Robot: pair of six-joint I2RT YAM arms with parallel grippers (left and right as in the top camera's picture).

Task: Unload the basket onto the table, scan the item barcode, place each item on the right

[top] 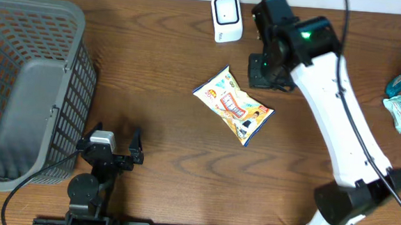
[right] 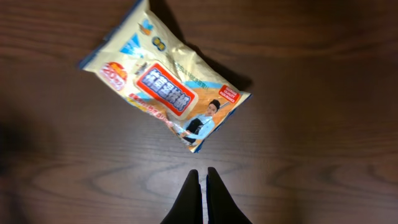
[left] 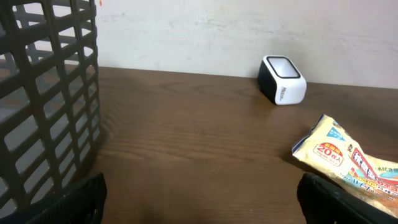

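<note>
My right hand, pinched shut, hangs near the snack packet, scanner farther back, basket beside my wide left hand.

Left end effector spread, right one pinched

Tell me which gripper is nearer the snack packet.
Right. The right gripper, shut, hangs close to the snack packet without touching it. The left gripper, open, sits far off beside the basket.

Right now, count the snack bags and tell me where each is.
1. The snack bag lies flat mid-table, between the scanner and the front edge. The basket walls could hide more.
</note>
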